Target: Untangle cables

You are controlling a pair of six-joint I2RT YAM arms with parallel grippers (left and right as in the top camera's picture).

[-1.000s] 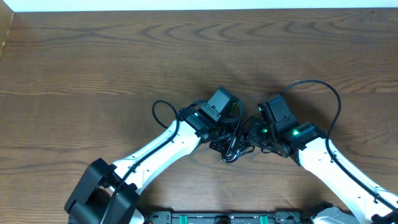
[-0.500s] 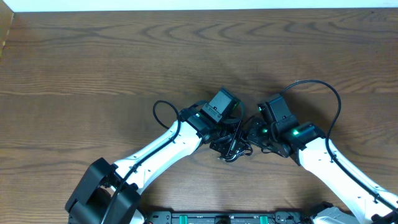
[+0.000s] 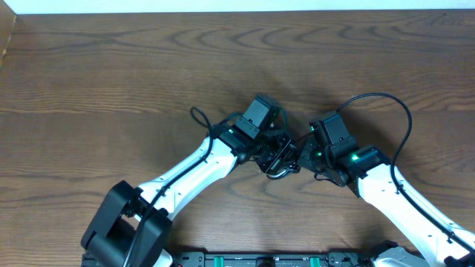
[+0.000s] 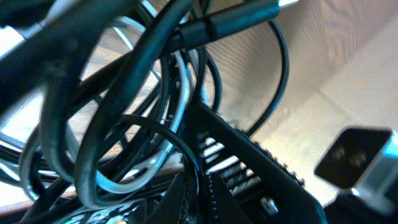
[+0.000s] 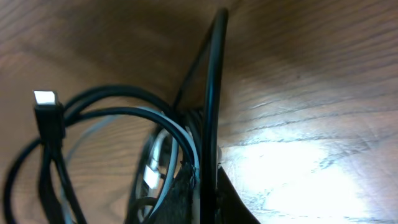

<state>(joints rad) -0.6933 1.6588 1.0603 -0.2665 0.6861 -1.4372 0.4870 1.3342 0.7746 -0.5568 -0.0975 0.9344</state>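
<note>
The left gripper [image 3: 273, 150] is clamped on the cable bundle [image 3: 282, 163] at mid-table, where black loops surround a white cable [image 4: 176, 118]. The right gripper [image 3: 303, 157] pinches a black cable [image 5: 211, 93]. Step in hand: separating strands. Next move, as judged: draw the grippers apart slowly and watch that the free plug [image 5: 48, 112] does not snag.

Table [image 3: 111, 67] dark grained wood, satin sheen; cables [image 4: 56, 118] glossy black plastic

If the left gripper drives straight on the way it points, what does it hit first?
The cable bundle sits right at the left gripper tips. Just past it is probably the right gripper, which faces it. Relative height is unclear from overhead.
</note>
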